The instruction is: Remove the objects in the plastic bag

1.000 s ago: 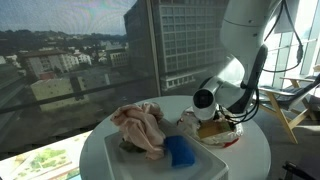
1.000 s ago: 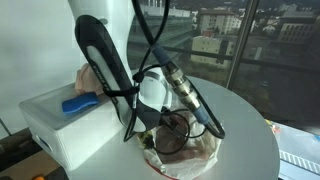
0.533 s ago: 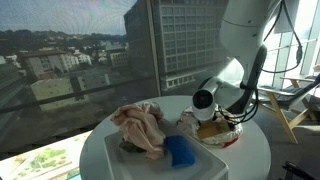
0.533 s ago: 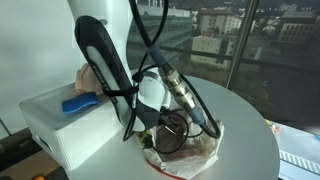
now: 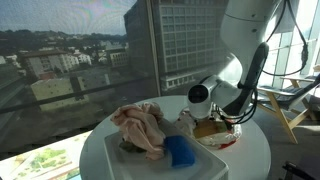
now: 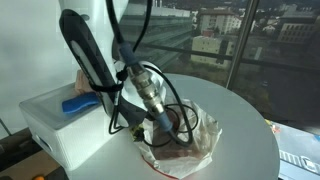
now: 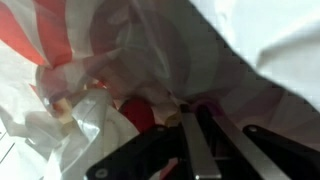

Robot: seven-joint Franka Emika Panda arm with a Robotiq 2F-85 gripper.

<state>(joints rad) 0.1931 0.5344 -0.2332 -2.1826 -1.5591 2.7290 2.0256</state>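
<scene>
**A:** Plastic, clear with a pink tint: the plastic bag (image 5: 222,133) sits crumpled on the right of the round table (image 5: 255,152), and the gripper (image 7: 190,120) is buried in its mouth. Why so deep?

**B:** To reach whatever is left inside, I'd judge. In the wrist view the jaws are pressed together with film bunched all round them. I can't tell whether they pinch film or something else. A red thing (image 7: 140,115) lies just beside the tips.

**A:** And the objects?

**B:** The pinkish cloth (image 5: 138,128) and the blue item (image 5: 181,151) lie outside the bag, just beside one another on the white box (image 6: 50,125) to its left.

**A:** What has changed from a second ago?

**B:** The jaws have closed and the wrist has shifted a little sideways. In an exterior view the bag (image 6: 195,140) still stands crumpled round the gripper.
</scene>
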